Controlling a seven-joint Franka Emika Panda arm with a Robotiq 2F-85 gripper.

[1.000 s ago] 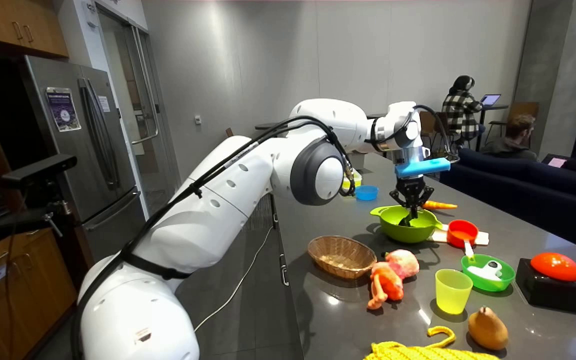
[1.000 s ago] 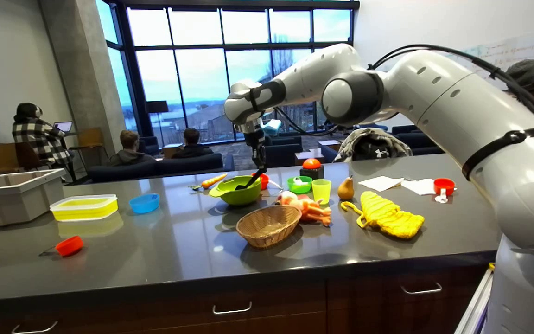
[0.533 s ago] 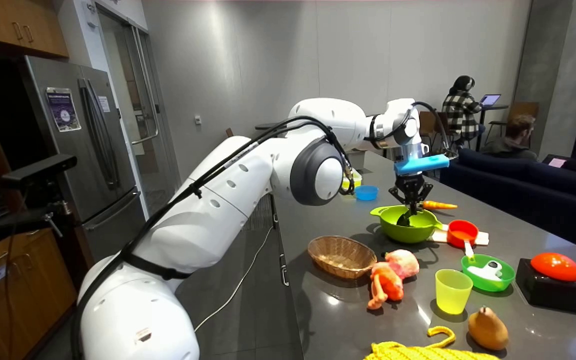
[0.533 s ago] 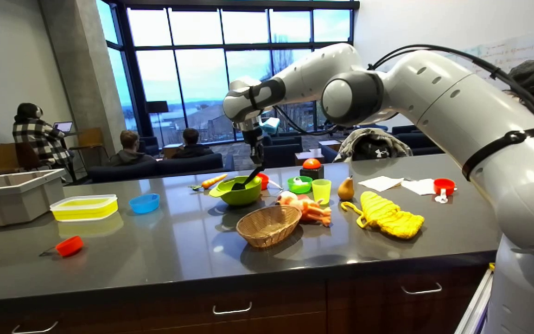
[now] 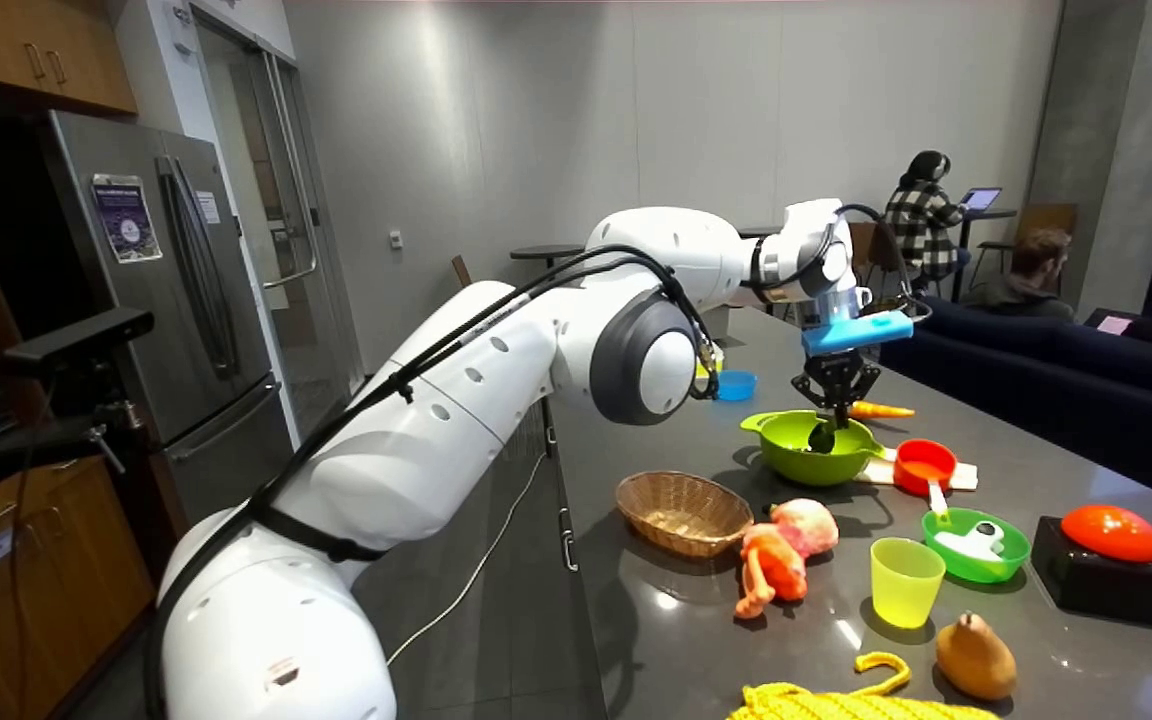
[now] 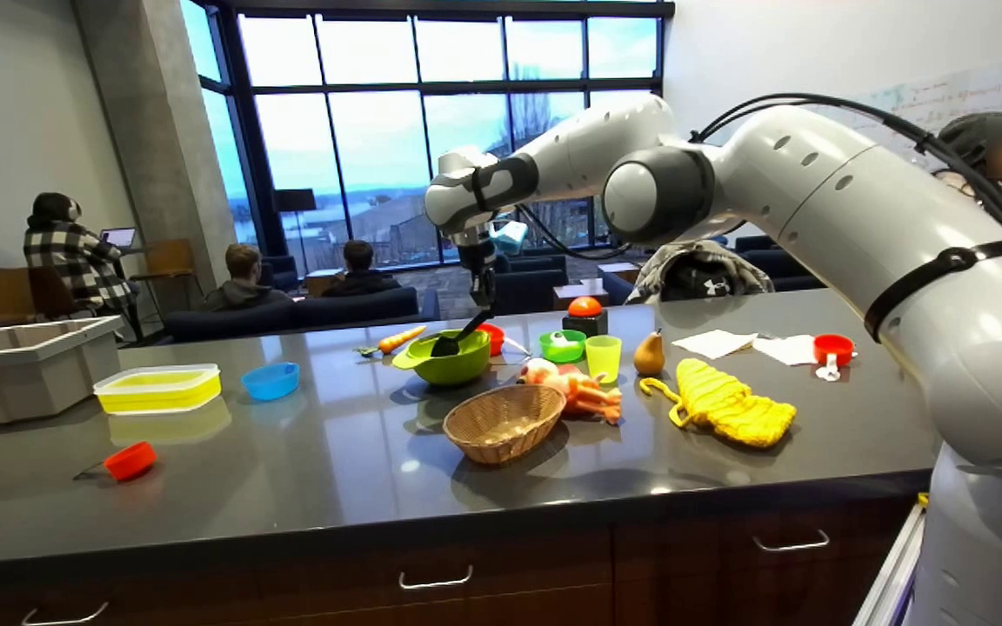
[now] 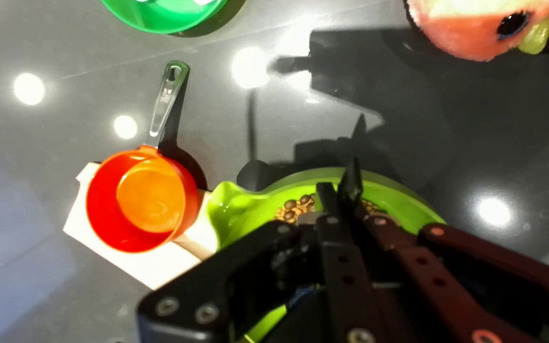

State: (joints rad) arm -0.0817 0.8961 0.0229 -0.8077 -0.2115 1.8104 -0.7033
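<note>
My fingers are pinched tight around the handle of a black spoon, parted by no more than its slim width. From them its long axis slants down into the bowl, so the rounded head sits below my grip and off to one side, inside the rim; I judge that slant the thing to mind, and I cannot tell whether the head touches the tan and brown pieces in there. The bowl is smooth lime plastic, round, with a flared spout. Just beside that spout, a deep red cup with a slim straight handle stands partly over a flat white piece, and a tapering orange carrot lies near the bowl too. Farther out, a soft, fuzzy toy in pink and orange lies just beside a shallow oval basket of woven wicker. All of it shares a hard, glossy grey surface
</note>
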